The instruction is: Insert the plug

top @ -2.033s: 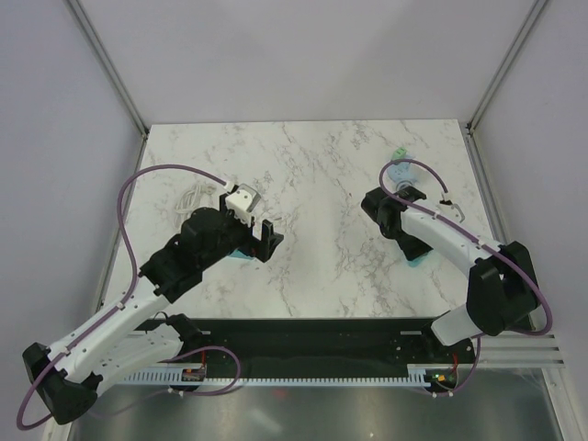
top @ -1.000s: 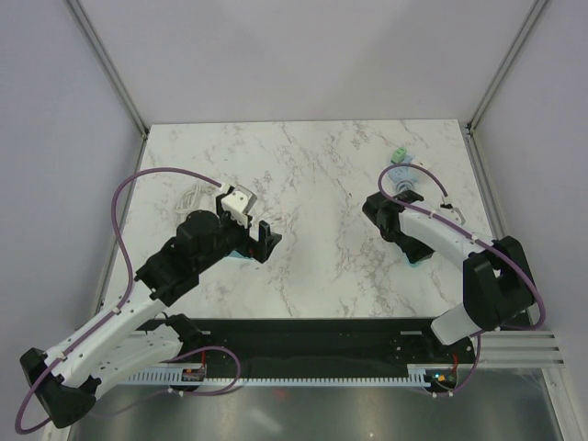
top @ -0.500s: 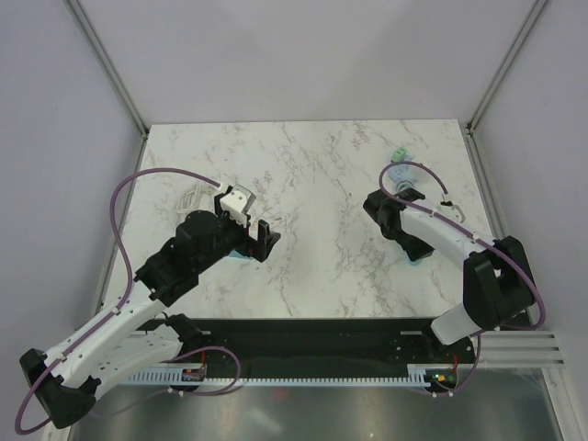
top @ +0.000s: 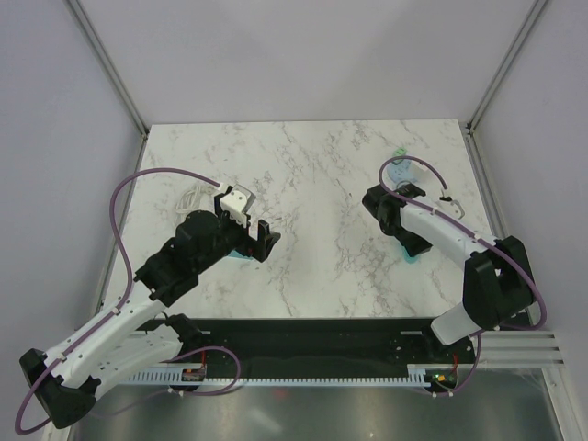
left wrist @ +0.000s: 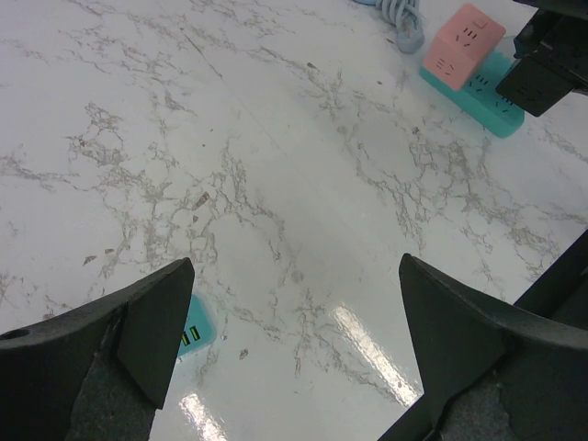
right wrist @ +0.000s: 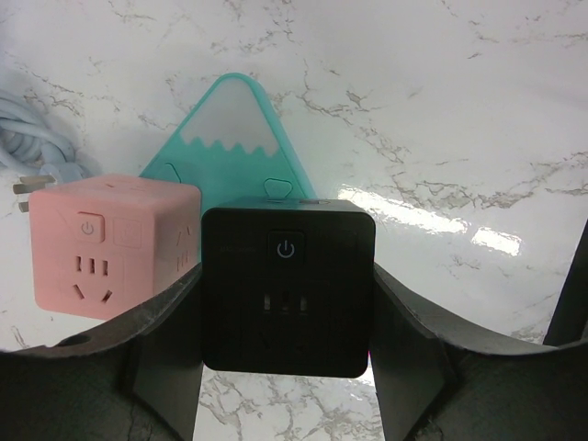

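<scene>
My right gripper (right wrist: 288, 308) is shut on a black cube plug (right wrist: 288, 285) with a power button on its face. The cube is at the wide end of a teal mountain-shaped power strip (right wrist: 234, 133), right next to a pink cube plug (right wrist: 110, 243) that sits on the strip. I cannot tell whether the black cube is seated. In the left wrist view the pink cube (left wrist: 464, 46), the strip (left wrist: 478, 96) and the black cube (left wrist: 537, 78) show at the far right. My left gripper (top: 258, 241) is open and empty above the marble.
A pale blue cable (right wrist: 37, 138) coils beside the pink cube and also shows in the top view (top: 399, 172). A small teal block (left wrist: 191, 331) lies by my left finger. A white cable (top: 192, 197) lies at the table's left.
My right gripper with the black cube has barely moved. The left arm has barely moved.
</scene>
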Motion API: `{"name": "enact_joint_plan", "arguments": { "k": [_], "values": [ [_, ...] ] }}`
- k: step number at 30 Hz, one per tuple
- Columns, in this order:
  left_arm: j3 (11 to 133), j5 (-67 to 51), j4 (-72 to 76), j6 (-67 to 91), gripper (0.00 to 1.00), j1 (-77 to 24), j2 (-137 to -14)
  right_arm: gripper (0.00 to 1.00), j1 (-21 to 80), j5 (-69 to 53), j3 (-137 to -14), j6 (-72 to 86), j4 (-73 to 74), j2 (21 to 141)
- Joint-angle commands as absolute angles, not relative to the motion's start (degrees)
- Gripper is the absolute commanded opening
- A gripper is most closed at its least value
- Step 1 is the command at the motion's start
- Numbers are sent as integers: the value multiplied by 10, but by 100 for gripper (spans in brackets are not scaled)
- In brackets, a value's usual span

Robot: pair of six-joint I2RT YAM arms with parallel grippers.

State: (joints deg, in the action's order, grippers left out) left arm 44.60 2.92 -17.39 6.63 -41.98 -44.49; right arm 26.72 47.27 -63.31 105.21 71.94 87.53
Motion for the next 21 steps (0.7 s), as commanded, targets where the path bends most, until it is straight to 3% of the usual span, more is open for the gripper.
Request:
{"name": "enact_joint_plan", "arguments": {
  "k": [1, 21],
  "values": [
    [443, 38, -148, 57, 100, -419, -439, 0, 265, 497, -645, 1064, 735, 882],
    [443, 44, -148, 54, 100, -419, -436, 0, 265, 487, -629, 1057, 700, 893]
  ]
}}
